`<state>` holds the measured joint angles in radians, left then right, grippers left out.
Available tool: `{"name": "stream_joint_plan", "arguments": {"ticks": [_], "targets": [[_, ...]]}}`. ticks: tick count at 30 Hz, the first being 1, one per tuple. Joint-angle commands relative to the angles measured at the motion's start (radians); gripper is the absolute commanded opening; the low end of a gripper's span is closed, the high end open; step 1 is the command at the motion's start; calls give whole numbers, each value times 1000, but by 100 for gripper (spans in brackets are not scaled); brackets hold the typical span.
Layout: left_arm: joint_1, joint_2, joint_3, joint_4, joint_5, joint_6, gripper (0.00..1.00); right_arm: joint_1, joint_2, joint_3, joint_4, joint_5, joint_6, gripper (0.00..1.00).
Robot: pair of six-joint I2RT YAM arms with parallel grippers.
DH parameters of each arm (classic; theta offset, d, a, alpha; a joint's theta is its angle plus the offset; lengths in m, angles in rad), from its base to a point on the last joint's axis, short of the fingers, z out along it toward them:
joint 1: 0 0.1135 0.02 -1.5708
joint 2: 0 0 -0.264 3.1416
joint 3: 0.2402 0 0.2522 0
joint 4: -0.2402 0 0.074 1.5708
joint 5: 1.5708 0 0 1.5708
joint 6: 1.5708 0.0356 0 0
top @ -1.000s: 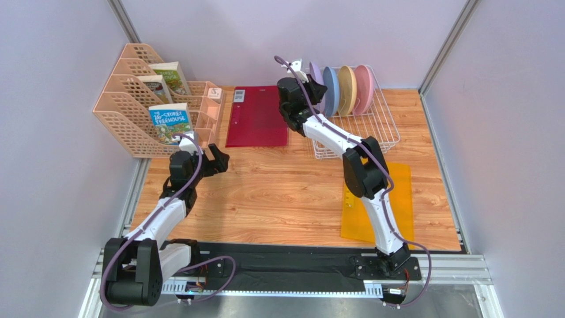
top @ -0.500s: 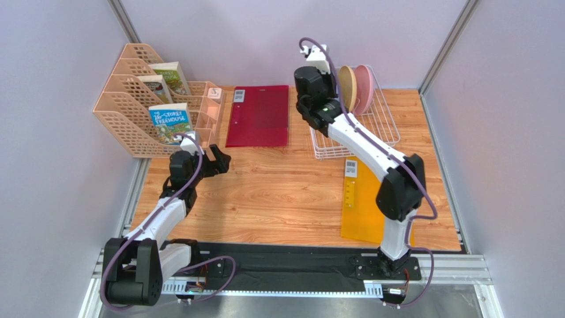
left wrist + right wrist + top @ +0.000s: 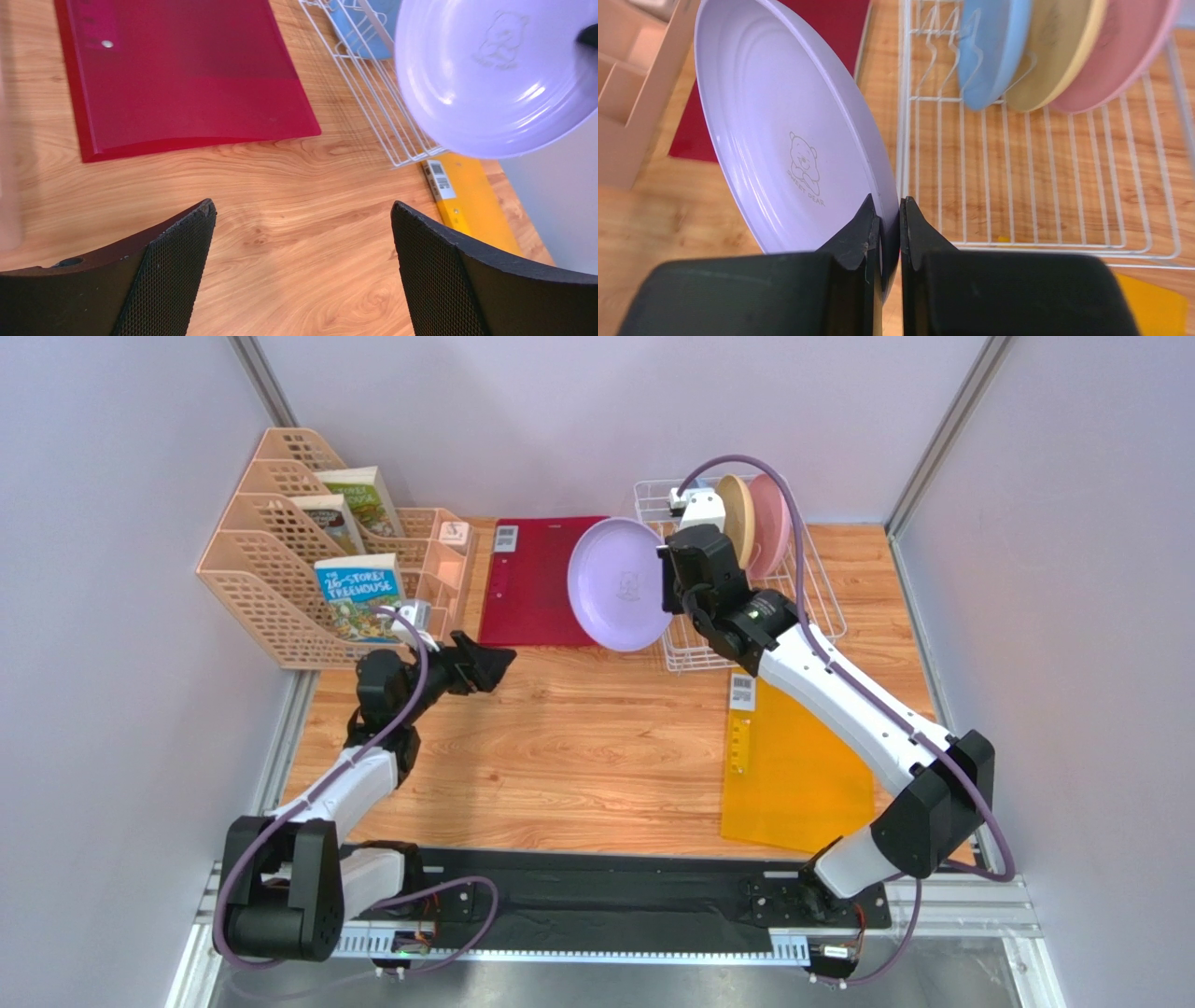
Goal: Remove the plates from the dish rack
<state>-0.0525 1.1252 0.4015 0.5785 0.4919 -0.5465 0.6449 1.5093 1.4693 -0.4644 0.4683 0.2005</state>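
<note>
Right wrist: glossy lavender plate (image 3: 773,119), bear-printed centre.

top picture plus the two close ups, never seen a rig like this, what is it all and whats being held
Two robot arms sit at the near edge of a table. The top picture looks down from above and behind them. The other two come from a camera on each wrist, so the black wedges are that arm's own fingers. The right gripper is shut on the rim of a lavender plate, held outside the white rack, on its left. Blue, cream and pink plates stand in the rack. The left gripper is open and empty. Also lying there: a red folder, a yellow folder, peach file holders with books.
</note>
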Motion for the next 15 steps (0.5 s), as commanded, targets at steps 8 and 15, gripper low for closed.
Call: {"name": "stream_joint_plan", "arguments": {"ticks": [8,15], "targets": [[-79,111,59,253,51,-136,100,1,-12,-26,86,-359,128,2],[-121,166,79,342,27,-181,100,-1,28,-7,90,-454,128,4]]}}
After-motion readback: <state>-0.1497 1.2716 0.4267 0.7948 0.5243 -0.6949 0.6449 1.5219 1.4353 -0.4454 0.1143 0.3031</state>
